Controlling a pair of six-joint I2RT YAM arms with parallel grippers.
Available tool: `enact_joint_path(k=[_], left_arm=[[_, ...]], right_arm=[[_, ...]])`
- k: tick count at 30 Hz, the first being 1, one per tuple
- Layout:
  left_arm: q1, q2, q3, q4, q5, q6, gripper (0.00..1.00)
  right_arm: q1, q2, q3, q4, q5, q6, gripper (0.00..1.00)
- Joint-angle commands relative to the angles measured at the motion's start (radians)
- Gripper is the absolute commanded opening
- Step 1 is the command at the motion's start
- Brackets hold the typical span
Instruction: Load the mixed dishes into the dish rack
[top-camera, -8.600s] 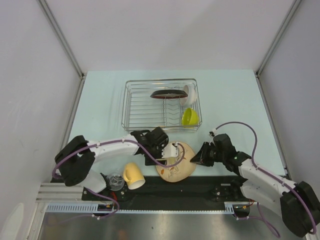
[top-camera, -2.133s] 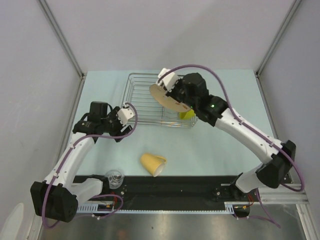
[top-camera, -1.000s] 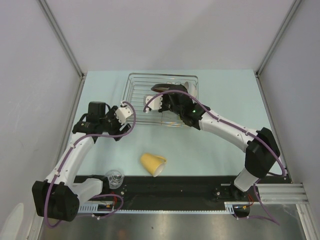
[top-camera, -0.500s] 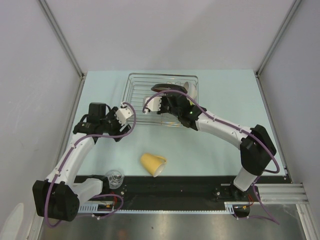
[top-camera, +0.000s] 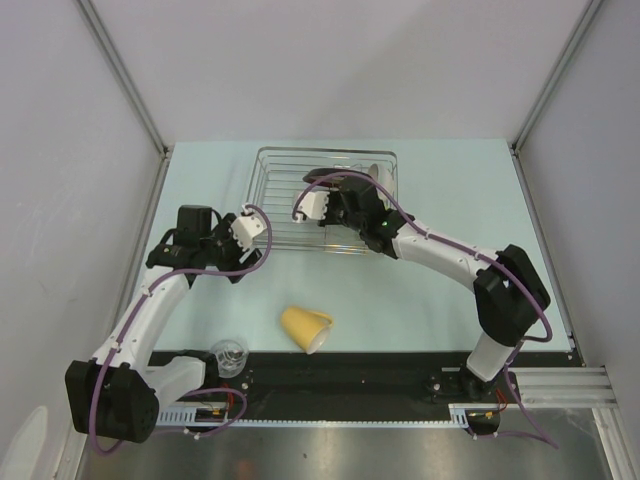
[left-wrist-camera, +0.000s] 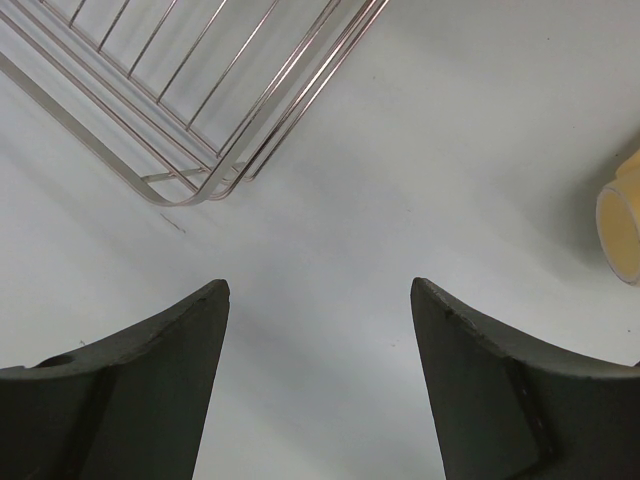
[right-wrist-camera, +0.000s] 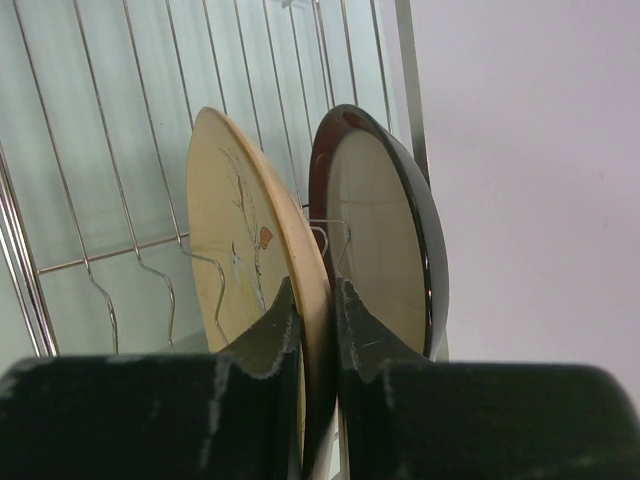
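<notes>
Table (top-camera: 450, 190): one rack (top-camera: 272, 205), two upright plates (right-wrist-camera: 240, 250)

The right end effector (top-camera: 335, 196) reaches into the dish rack (top-camera: 270, 195), apparently beside the dark plate (top-camera: 336, 177).

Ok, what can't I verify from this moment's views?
Lime-green bowl: only a sliver in view; in the top view, the right arm crosses a corner of the dish rack.
Beige patterned plate: right wrist view, lower edge behind the right gripper, seating unclear.
Yellow mug: left wrist view, cut by the right edge.
Small clear glass: top view, too small for detail.
</notes>
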Motion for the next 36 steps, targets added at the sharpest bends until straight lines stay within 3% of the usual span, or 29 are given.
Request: enact_joint_path(k=[1,3,4,6,7,13,25,36], left_arm=[[0.011,-0.005,0.014,0.025,0.036,-0.016,0.78],[0.011,-0.003,0.017,0.024,0.037,-0.016,0.79],[0.011,-0.003,0.018,0.025,0.037,-0.017,0.78],[0.011,-0.003,0.022,0.022,0.043,-0.016,0.78],[0.011,-0.003,0.023,0.022,0.043,-0.016,0.78],[0.011,0.003,0.038,0.021,0.051,-0.021,0.78],[0.011,-0.026,0.055,-0.005,0.036,-0.013,0.78],[0.011,-0.043,0.069,-0.016,0.03,-0.014,0.78]], right_arm=[[-0.036,0.01,0.001,0.012,0.066,0.129,0.06],[-0.043,0.011,0.003,-0.002,0.087,0.162,0.14],[-0.049,0.011,0.006,-0.017,0.094,0.178,0.25],[-0.064,-0.004,0.003,-0.041,0.118,0.218,0.35],[-0.069,-0.012,-0.005,-0.049,0.121,0.247,0.49],[-0.087,-0.062,-0.043,0.01,0.161,0.324,0.69],[-0.096,-0.134,0.027,-0.011,0.241,0.39,0.73],[-0.009,-0.446,-0.128,-0.19,0.222,0.551,0.84]])
